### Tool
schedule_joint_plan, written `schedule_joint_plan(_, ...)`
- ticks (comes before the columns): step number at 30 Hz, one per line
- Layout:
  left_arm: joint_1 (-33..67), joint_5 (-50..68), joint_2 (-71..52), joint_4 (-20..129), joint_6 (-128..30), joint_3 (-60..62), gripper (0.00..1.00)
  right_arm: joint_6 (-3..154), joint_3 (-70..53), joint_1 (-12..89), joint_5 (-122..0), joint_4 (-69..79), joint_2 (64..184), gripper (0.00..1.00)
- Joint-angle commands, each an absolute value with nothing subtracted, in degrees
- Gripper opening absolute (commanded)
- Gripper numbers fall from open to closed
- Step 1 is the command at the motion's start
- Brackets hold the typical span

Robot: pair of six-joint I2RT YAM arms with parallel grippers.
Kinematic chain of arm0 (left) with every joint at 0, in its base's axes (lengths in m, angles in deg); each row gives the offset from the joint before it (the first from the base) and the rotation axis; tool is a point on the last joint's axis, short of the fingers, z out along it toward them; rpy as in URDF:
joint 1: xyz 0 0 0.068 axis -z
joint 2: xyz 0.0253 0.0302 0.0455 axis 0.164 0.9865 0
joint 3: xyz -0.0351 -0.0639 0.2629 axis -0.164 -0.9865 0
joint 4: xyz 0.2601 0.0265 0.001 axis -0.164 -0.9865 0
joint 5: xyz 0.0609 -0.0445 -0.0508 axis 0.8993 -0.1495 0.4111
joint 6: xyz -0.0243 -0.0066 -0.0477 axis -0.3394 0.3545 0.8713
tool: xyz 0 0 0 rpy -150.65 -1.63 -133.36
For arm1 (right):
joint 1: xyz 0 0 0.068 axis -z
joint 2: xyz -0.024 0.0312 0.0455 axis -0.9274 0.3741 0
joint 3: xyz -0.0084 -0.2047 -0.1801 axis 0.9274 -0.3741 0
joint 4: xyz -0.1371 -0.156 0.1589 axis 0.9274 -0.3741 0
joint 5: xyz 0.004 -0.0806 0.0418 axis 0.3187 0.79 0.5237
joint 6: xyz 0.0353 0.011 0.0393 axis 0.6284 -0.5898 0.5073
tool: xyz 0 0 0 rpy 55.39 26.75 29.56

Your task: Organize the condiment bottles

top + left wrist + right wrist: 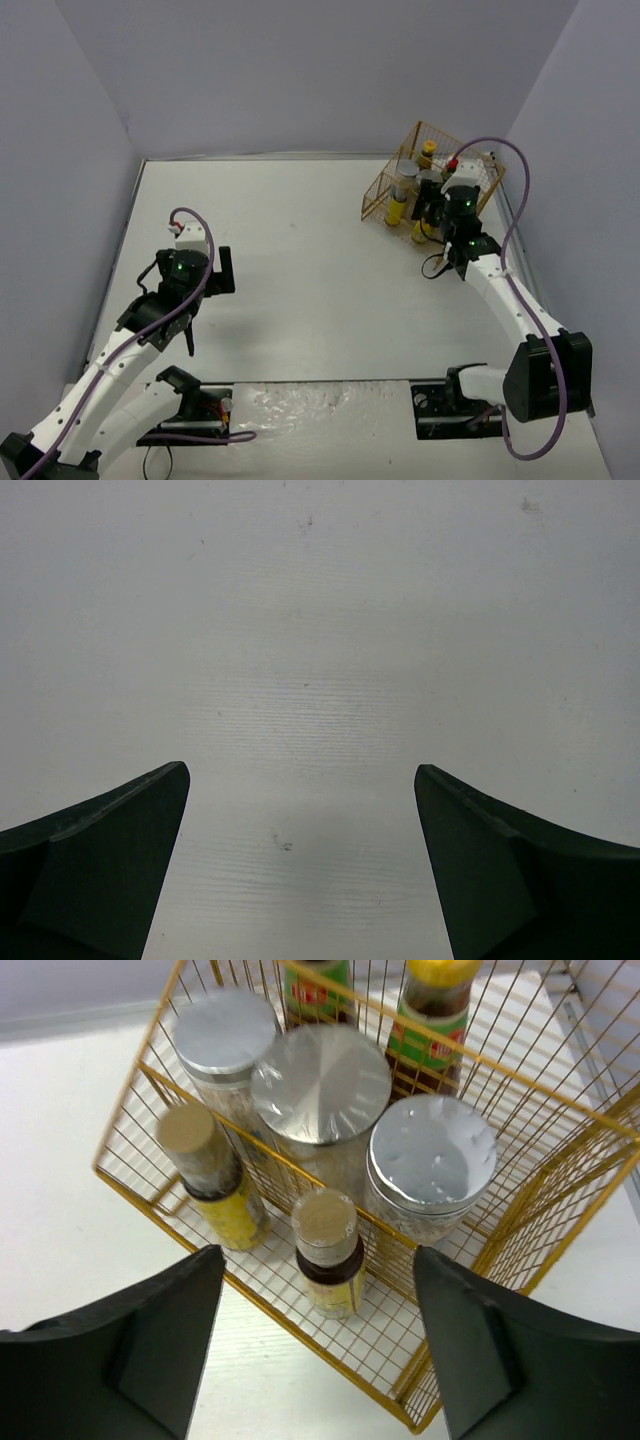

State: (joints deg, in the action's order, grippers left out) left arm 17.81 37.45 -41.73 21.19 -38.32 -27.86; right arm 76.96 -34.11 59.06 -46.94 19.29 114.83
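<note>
Condiment bottles (pixel 320 1080): all seven stand upright in the gold wire basket (pixel 540 1210), upper right of the top view.

Slim brown bottles (pixel 215 1180) look light, rigid and glassy, so likely slick. I'd grip one on the body just under the cap.

Silver-lidded jars (pixel 432 1160) are wider, probably heavier, and packed close together.

Right gripper (pixel 318 1255) hovers over the front pair, fingers wide, empty.

Left gripper (pixel 300 780) is wide over bare table (pixel 320 630), lower left.

The basket (pixel 262 1298) is thin gold-coloured metal wire. The jar lids (pixel 320 1082) look like brushed silver metal; the slim bottles (pixel 327 1260) are dark and glossy with paper-like labels. The table (pixel 320 630) is white, matt and faintly speckled.
</note>
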Motion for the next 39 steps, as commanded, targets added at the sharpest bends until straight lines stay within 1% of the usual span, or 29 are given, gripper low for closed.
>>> schedule_joint_plan(1,17.2,37.1,-42.6,22.9,-37.7,-25.5,0.93,76.2,-27.9,59.2,-48.0,15.6,104.7,0.85)
schedule_joint_plan(3,17.2,37.2,-42.9,21.9,-37.5,-24.7,0.93,75.6,-26.5,59.2,-48.2,12.5,101.1,0.95)
schedule_joint_plan(4,17.1,37.3,-43.2,21.4,-37.5,-24.3,0.93,75.0,-26.0,59.2,-48.2,11.0,99.3,0.99)
schedule_joint_plan(5,17.1,37.4,-43.4,20.9,-37.6,-23.9,0.93,74.5,-25.7,59.2,-48.1,9.8,97.4,1.00)
schedule_joint_plan(9,17.1,38.1,-44.4,19.7,-38.1,-22.1,0.93,73.4,-25.5,59.2,-46.3,3.4,88.7,1.00)
schedule_joint_plan(10,17.2,38.3,-44.4,19.6,-38.2,-21.6,0.93,73.6,-25.7,59.2,-45.5,2.4,88.6,1.00)
schedule_joint_plan(14,17.1,39.5,-45.2,19.3,-38.8,-19.9,0.93,73.9,-28.3,59.2,-41.1,-2.7,77.7,1.00)
schedule_joint_plan(15,17.1,39.5,-45.3,19.3,-38.9,-19.9,0.93,73.7,-28.5,59.2,-41.1,-2.9,77.2,1.00)
schedule_joint_plan(17,17.1,40.3,-46.3,19.3,-39.3,-20.3,0.94,71.8,-31.4,59.2,-41.9,-4.6,70.8,1.00)
schedule_joint_plan(20,17.1,41.0,-47.9,19.2,-39.7,-21.5,0.94,73.6,-35.5,59.2,-40.9,-5.8,63.3,1.00)
schedule_joint_plan(23,17.1,41.8,-49.5,19.2,-39.7,-23.0,0.95,75.8,-37.8,59.2,-39.3,-7.6,58.3,1.00)
schedule_joint_plan(28,17.2,43.6,-52.1,18.9,-39.0,-24.9,0.97,77.7,-39.3,59.1,-37.3,-11.5,56.5,1.00)
schedule_joint_plan(39,17.1,47.2,-53.8,19.8,-38.8,-27.2,0.97,79.0,-40.1,57.2,-35.3,-11.9,54.9,1.00)
